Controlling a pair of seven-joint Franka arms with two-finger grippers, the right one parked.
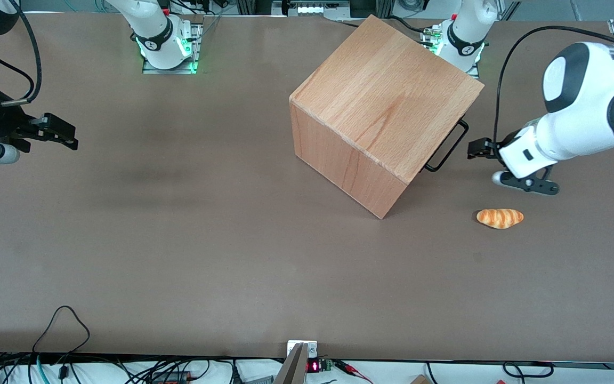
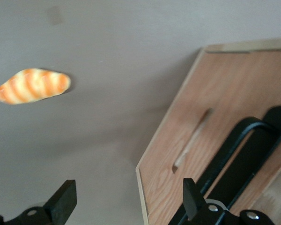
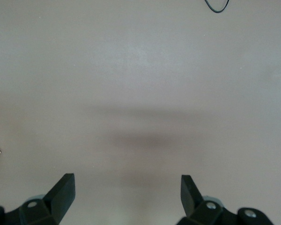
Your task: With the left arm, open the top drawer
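Observation:
The wooden cube cabinet (image 1: 387, 101) stands on the brown table, turned at an angle. Its drawer front faces the working arm's end of the table and is hidden in the front view, where only the black wire handle (image 1: 448, 145) sticks out past the casing. The left wrist view shows the light-beech top drawer front (image 2: 215, 93) with the black handle (image 2: 239, 140) on it. The left arm's gripper (image 1: 478, 150) hangs open and empty in front of the drawer, a short way off the handle and not touching it. In the wrist view the gripper (image 2: 129, 190) straddles the panel's edge.
A striped orange bread roll (image 1: 500, 217) lies on the table near the gripper, nearer to the front camera; it also shows in the left wrist view (image 2: 33, 86). Both arm bases (image 1: 166, 40) stand at the table edge farthest from the front camera. Cables (image 1: 62, 320) lie at the nearest edge.

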